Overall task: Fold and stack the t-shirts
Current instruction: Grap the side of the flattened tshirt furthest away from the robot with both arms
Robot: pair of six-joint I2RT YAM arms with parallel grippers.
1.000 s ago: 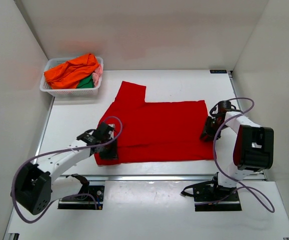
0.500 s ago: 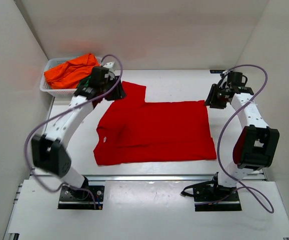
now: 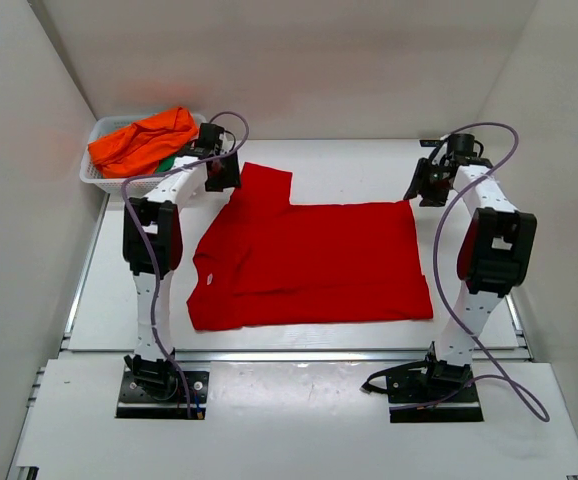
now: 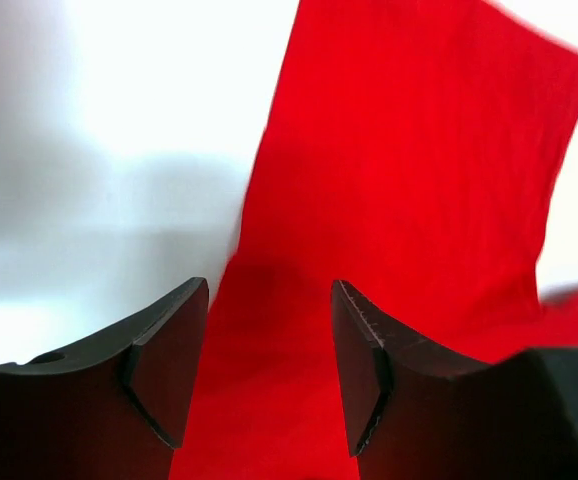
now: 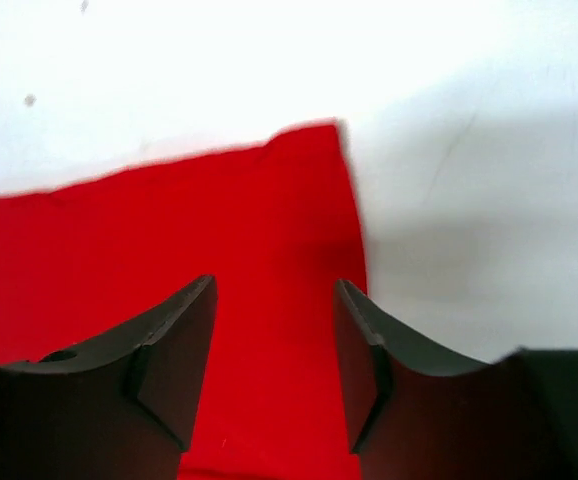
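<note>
A bright red t-shirt lies flat on the white table, partly folded, one sleeve reaching toward the back left. My left gripper is open over that sleeve's left edge; the left wrist view shows the red cloth between and beyond its fingers. My right gripper is open over the shirt's back right corner, which shows in the right wrist view. Orange and green shirts lie in the basket; the pink one is hidden.
A white mesh basket stands at the back left corner, close to the left gripper. White walls enclose the table on three sides. Bare table lies behind the shirt.
Both arms swung from the shirt's near side to its far side. The left gripper went from the near left edge to the back sleeve, the right to the back right corner. The shirt stayed put.
</note>
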